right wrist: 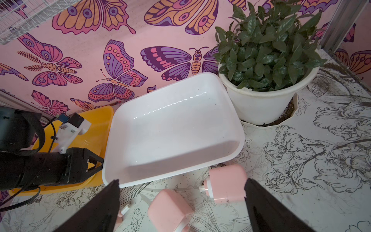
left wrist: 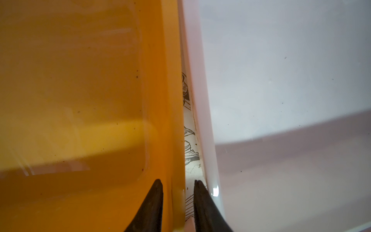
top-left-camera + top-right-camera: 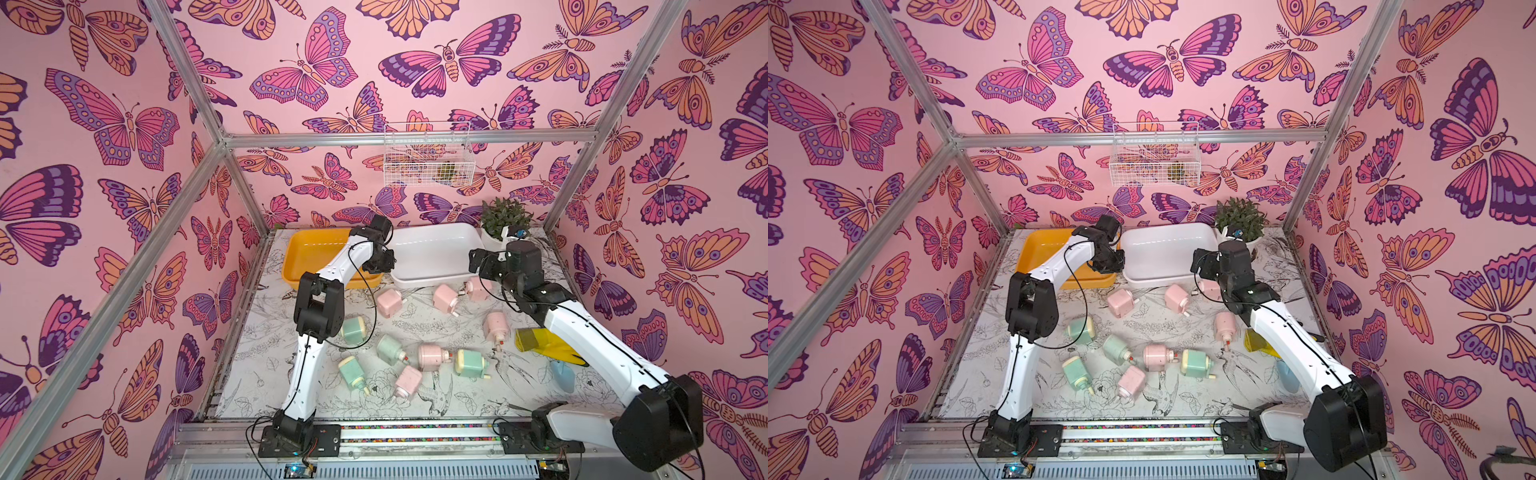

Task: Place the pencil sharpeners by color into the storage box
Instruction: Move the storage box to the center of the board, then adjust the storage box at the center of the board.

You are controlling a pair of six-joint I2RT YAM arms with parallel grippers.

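Several pink pencil sharpeners (image 3: 445, 298) and several mint green ones (image 3: 390, 350) lie scattered on the flower-printed table. An orange storage box (image 3: 307, 249) and a white one (image 3: 436, 249) stand side by side at the back, both bare inside. My left gripper (image 2: 178, 181) is open a little, its fingers straddling the orange box's rim (image 2: 176, 120) without touching it; one finger is in the gap between the boxes. My right gripper (image 1: 181, 180) is wide open above two pink sharpeners (image 1: 226, 183) (image 1: 168, 209) by the white box's front edge (image 1: 160, 176).
A potted plant (image 3: 505, 220) stands at the back right beside the white box. A wire basket (image 3: 428, 156) hangs on the back wall. A translucent yellow piece (image 3: 536, 340) and a pale blue flat item (image 3: 563, 376) lie under the right arm.
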